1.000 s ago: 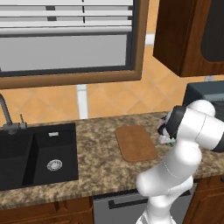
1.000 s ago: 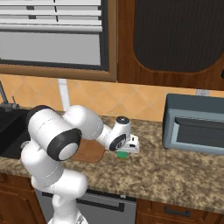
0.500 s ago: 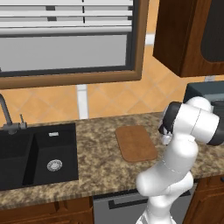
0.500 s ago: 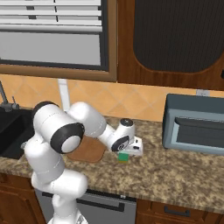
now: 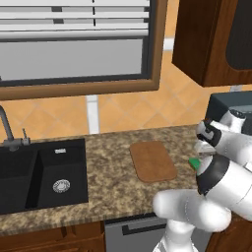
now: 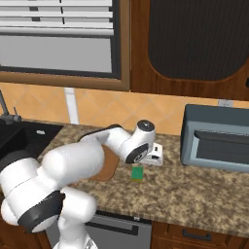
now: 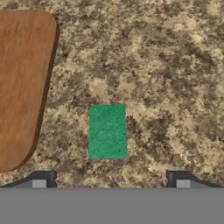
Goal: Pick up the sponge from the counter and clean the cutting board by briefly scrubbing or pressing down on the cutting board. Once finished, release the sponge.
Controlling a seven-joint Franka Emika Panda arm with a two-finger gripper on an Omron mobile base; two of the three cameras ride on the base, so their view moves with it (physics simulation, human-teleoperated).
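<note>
Sponge (image 7: 107, 131) lies flat on the speckled counter (image 7: 166, 78), a small green block framed between the two dark finger tips of the gripper (image 7: 111, 180), which hangs above it with its jaws spread wide and nothing between them; the tips stand well to either side of the sponge and do not touch it. In the right base view the gripper (image 6: 154, 156) sits at the end of the white arm, just over the sponge (image 6: 137, 172), which rests on the granite a little toward the counter's front edge. Beside the sponge, near but apart from it, lies the cutting board (image 7: 24, 83), a reddish-brown wooden slab with rounded corners, flat on the counter with a strip of stone between the two. From the left base view the cutting board (image 5: 152, 160) shows whole in the middle of the counter (image 5: 113, 172), and only a sliver of the sponge (image 5: 194, 163) peeks out past the arm. Farther off, a black sink (image 5: 37, 174) with a faucet (image 5: 9, 130) is set into the counter at one end, and a dark grey toaster oven (image 6: 216, 138) stands at the other, below wooden wall cabinets (image 6: 194, 44).
</note>
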